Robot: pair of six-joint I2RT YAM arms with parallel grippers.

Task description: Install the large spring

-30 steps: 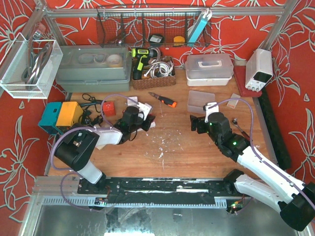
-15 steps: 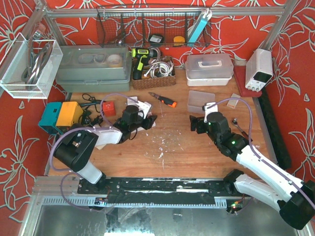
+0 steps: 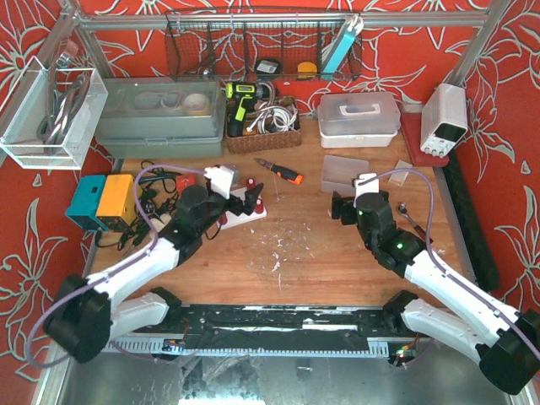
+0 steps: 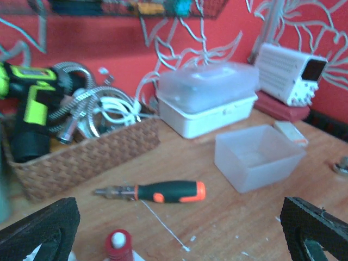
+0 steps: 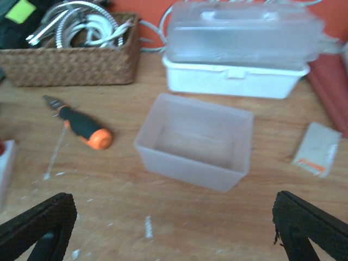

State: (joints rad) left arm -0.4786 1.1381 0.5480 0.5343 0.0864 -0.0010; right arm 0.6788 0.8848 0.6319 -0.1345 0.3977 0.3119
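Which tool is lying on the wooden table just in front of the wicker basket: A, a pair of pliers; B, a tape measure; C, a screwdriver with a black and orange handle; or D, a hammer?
C: a screwdriver with a black and orange handle lies flat on the table, between the wicker basket and the open clear plastic bin.

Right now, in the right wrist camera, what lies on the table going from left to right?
screwdriver → open clear tub → small white packet. The basket and the lidded box overlap these, so they are left out.
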